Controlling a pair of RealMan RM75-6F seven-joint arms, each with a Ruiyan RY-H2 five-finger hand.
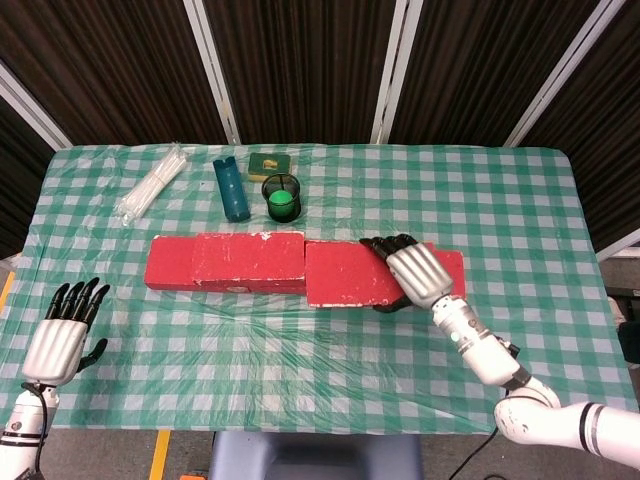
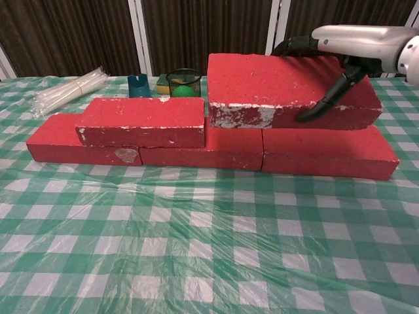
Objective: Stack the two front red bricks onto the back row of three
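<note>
My right hand (image 1: 415, 272) grips a red brick (image 1: 345, 275) by its right end, fingers over the top and thumb on the near face. In the chest view this brick (image 2: 281, 88) hangs in the air under my right hand (image 2: 353, 42), just above the back row's middle brick (image 2: 222, 149) and right brick (image 2: 327, 154). Another red brick (image 2: 144, 121) lies stacked across the left brick (image 2: 55, 144) and the middle one. My left hand (image 1: 62, 340) is open, low at the table's near left edge, holding nothing.
Behind the row stand a teal holder (image 1: 231, 188), a black mesh cup (image 1: 282, 197) with something green inside, and a yellow-green sponge (image 1: 270, 162). A bundle of clear straws (image 1: 150, 185) lies at the back left. The checkered tablecloth (image 1: 300, 340) is covered in plastic film.
</note>
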